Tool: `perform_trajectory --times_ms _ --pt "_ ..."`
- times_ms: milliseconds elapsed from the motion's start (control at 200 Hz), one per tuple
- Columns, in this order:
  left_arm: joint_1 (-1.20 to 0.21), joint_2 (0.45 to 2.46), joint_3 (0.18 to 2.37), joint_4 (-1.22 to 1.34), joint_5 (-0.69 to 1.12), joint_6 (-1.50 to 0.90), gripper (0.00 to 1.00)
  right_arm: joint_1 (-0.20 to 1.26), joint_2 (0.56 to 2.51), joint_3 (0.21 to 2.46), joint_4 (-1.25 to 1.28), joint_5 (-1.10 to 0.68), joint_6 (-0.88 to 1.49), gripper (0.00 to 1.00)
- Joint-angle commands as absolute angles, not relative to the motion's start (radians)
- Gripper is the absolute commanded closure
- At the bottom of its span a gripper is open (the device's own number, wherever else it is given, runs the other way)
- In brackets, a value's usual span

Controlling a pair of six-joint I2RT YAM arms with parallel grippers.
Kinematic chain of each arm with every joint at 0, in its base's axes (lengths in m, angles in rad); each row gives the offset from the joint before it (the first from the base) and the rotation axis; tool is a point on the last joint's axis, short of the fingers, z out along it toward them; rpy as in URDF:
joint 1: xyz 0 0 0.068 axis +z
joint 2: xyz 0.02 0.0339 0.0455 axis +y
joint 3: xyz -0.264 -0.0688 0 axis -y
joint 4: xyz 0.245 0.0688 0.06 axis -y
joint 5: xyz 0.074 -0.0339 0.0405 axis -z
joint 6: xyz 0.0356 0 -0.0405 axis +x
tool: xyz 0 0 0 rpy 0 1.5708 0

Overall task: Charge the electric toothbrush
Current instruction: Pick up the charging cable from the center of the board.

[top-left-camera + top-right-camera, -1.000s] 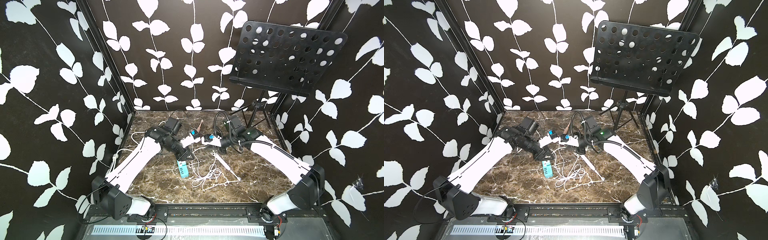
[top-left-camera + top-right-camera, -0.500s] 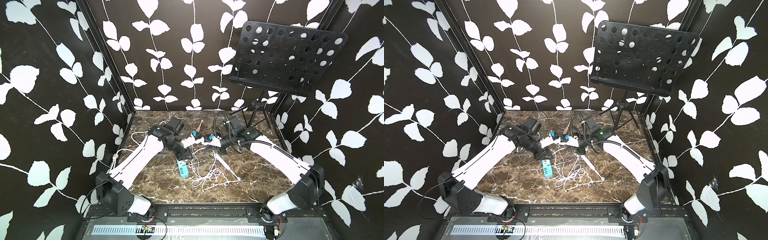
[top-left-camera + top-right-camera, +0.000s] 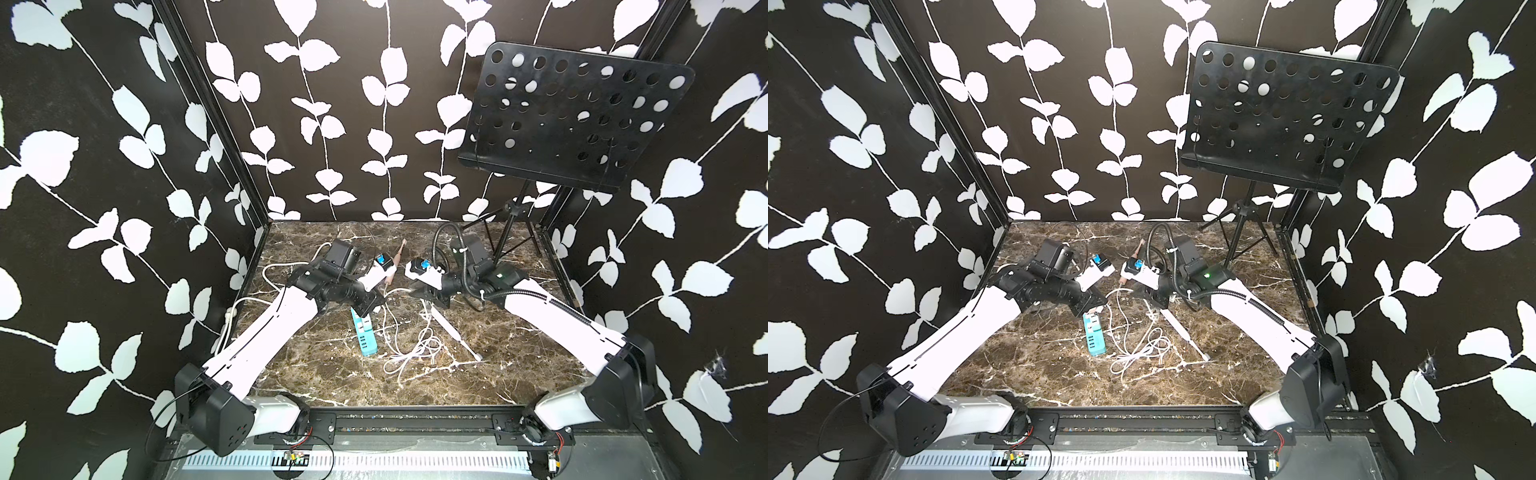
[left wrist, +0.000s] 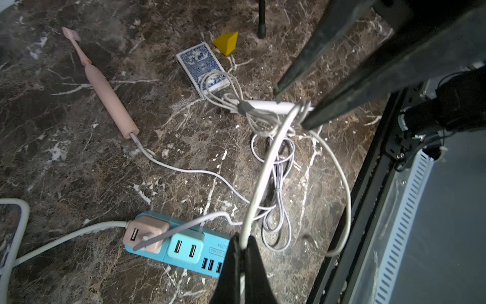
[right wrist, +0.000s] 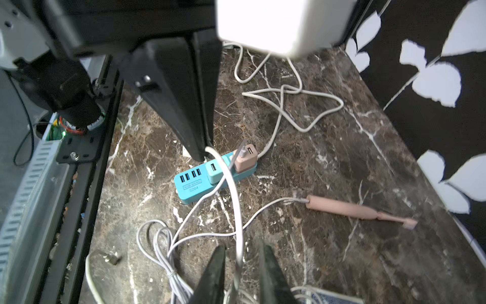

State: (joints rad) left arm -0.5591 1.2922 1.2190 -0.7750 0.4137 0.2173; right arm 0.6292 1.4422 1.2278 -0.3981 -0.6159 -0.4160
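The pink electric toothbrush (image 4: pixel 105 89) lies flat on the marble table (image 3: pixel 519 357) towards the back, seen in a top view (image 3: pixel 397 253) and in the right wrist view (image 5: pixel 349 209). A thin cable sits in its base end. A teal power strip (image 4: pixel 184 247) carries a pink USB adapter (image 4: pixel 146 234). My left gripper (image 4: pixel 243 242) hangs over the strip, shut on a thick white cable (image 4: pixel 265 168). That cable runs across to my right gripper (image 5: pixel 242 248). The right jaws stand apart with the cable (image 5: pixel 235 200) passing loosely between them.
A tangle of white and lavender cables (image 3: pixel 409 353) lies in the table's middle, beside a slim white stick (image 3: pixel 453 332). A blue card deck (image 4: pixel 202 68) and a yellow wedge (image 4: pixel 226 43) lie near the right arm. A black music stand (image 3: pixel 573 120) occupies the back right corner.
My left gripper has shut on the white cable. My right gripper, shut before, has opened around the same cable. Both arms have moved slightly apart.
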Motion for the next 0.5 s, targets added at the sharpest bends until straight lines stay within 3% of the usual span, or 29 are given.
perform_trajectory --times_ms 0,200,330,375,490 --pt "-0.568 1.253 1.178 -0.643 0.393 0.122 1.00 0.620 1.384 1.203 -0.273 -0.576 -0.043 0.66" --pt "-0.582 1.243 1.137 -0.559 0.373 0.084 1.00 0.618 1.313 1.114 -0.147 -0.635 0.438 0.74" --pt "-0.591 1.224 1.106 -0.515 0.360 0.073 1.00 0.665 1.328 1.074 -0.078 -0.529 0.671 0.76" --pt "-0.597 1.218 1.096 -0.504 0.356 0.082 1.00 0.702 1.344 1.092 -0.123 -0.432 0.732 0.71" --pt "-0.606 1.210 1.081 -0.505 0.320 0.084 1.00 0.762 1.362 1.067 -0.069 -0.282 0.945 0.71"
